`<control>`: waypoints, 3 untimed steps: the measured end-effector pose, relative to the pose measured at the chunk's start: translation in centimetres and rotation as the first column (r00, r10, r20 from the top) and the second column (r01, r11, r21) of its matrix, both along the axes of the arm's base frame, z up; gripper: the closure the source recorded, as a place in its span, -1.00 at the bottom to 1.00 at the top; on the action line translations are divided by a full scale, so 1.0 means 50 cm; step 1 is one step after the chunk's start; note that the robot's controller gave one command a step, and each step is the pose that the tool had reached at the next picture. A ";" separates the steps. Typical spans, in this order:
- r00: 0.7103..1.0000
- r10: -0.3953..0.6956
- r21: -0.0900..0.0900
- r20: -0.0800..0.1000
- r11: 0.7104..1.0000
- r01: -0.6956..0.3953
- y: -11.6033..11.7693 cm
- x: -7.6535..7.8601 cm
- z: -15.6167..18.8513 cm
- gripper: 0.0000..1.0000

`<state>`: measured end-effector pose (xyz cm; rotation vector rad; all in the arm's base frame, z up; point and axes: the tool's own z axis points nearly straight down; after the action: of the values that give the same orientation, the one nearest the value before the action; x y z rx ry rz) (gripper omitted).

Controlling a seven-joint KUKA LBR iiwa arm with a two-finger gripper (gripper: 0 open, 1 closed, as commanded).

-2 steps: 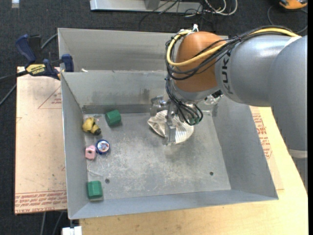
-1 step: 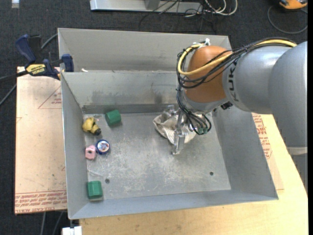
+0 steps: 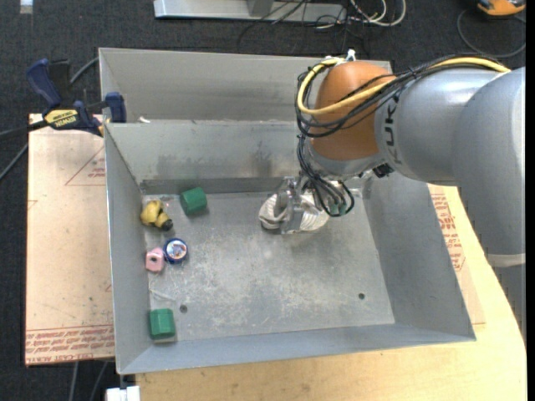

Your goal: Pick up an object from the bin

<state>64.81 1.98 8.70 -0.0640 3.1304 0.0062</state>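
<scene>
Camera view is showing us the arm (image 3: 451, 115) reaching in from 3 o'clock across the grey metal bin (image 3: 251, 353). Its orange wrist cover (image 3: 351, 111) is hanging above the back half of the floor, with yellow and black cables looping round it. The jaws are pointing down at roughly 12 o'clock from the middle of the bin floor, close to the foot of the back wall. They are sitting right at a pale, whitish crumpled-looking thing (image 3: 276, 217) that is lying on the floor there. The jaws and this thing are overlapping, so we are not managing to tell whether the jaws are wide, narrow or gripping it.

Everything else is lying well apart from the jaws, along the 9 o'clock side of the floor. At 10 o'clock we are seeing a green cube (image 3: 193, 200), and just beside it, towards the left wall, a small yellow toy with a black part (image 3: 153, 215). Near 9 o'clock a pink block (image 3: 155, 261) and a round blue-and-white thing (image 3: 175, 251) are lying touching or almost touching each other. At 8 o'clock, near the front left corner, a second green block (image 3: 161, 324) is resting alone.
</scene>
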 end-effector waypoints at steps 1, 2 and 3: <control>1.000 -0.001 0.000 0.000 1.000 0.001 0.000 0.000 0.000 1.00; 1.000 0.008 0.002 0.011 1.000 -0.008 0.039 0.007 0.139 1.00; 1.000 0.005 0.001 0.006 1.000 -0.005 0.015 0.020 0.183 1.00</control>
<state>65.78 2.75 17.85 -0.0709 3.1240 0.0075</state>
